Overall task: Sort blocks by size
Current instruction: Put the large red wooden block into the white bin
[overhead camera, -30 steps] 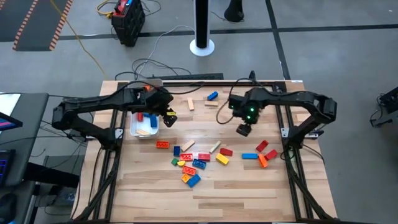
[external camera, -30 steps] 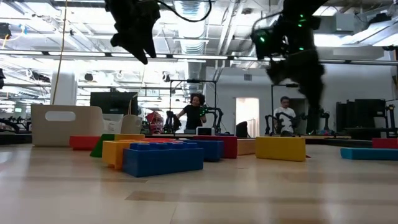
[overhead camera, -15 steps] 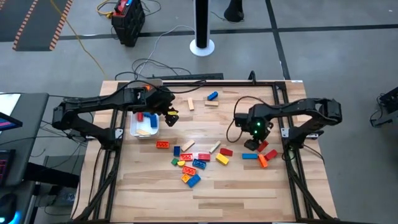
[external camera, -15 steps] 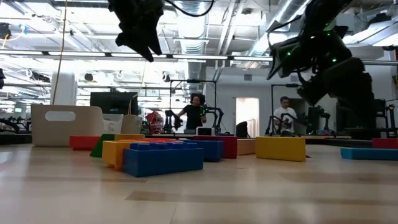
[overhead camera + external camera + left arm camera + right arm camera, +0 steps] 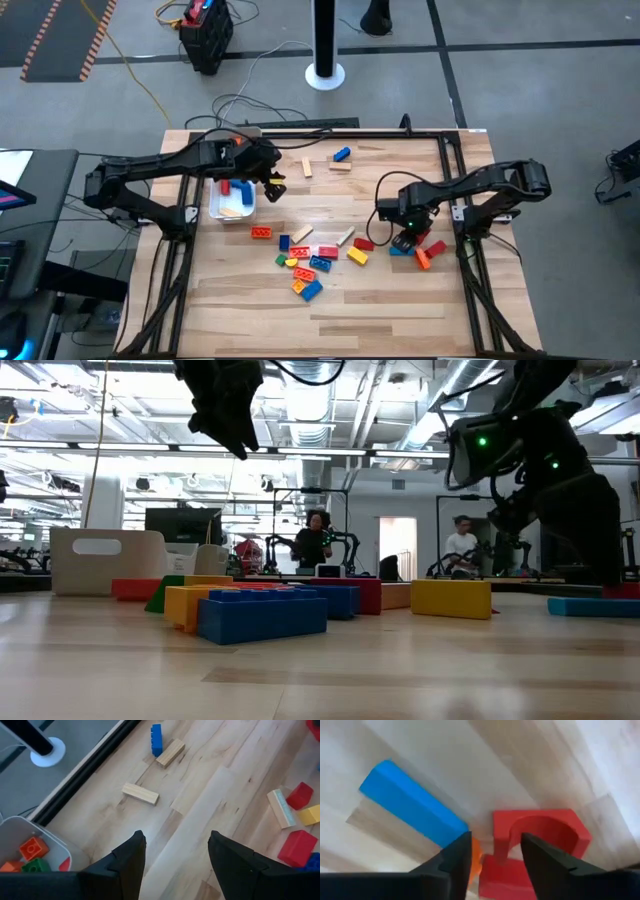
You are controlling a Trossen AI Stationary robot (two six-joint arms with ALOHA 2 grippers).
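R claw (image 5: 492, 852) low over red arch block (image 5: 540, 832) beside blue bar (image 5: 410, 805), jaws part open, nothing gripped. L claw (image 5: 175, 860) open, empty, near tray (image 5: 222, 207).

Two black jointed arms, green lights glowing on the right arm (image 5: 470, 185).

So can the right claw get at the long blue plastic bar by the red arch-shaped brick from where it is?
Probably yes: the right claw hangs directly over the long blue plastic bar and red arch-shaped brick, nothing between.
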